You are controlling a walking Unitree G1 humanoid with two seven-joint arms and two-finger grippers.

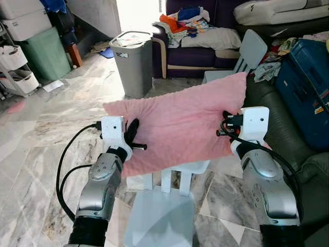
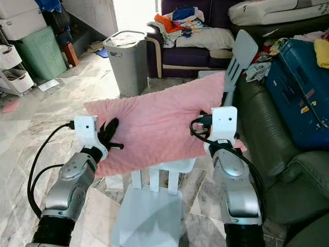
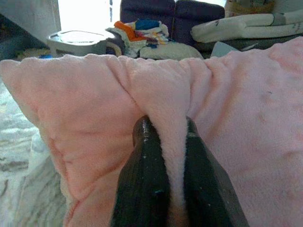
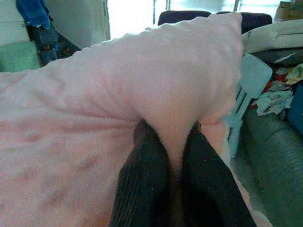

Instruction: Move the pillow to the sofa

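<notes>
Pillow [image 1: 182, 126]: pink, held off the floor at the centre of the frame, stretched between both arms, its right end higher than its left. Left claw [image 1: 134, 138]: at the pillow's left end, fingers [image 3: 144, 184] pressed together on a fold of pink fabric that shows between them in the left wrist view. Right claw [image 4: 168, 142]: at the pillow's right end, pinching a bulge of fabric between its two fingers [image 4: 147, 179]. Chair [image 1: 159, 211]: pale blue, directly below the pillow at lower centre. Second chair [image 1: 247, 54]: same colour, behind the pillow's upper right corner. Sofa [image 2: 267, 149]: dark green, along the right edge. Suitcase [image 1: 303, 87]: blue, resting on that sofa at upper right. Bin [image 1: 132, 62]: grey, upper centre-left on the marble floor [image 1: 46, 134]. Purple sofa [image 1: 190, 56]: upper centre, loaded with clothes [image 1: 187, 23]
</notes>
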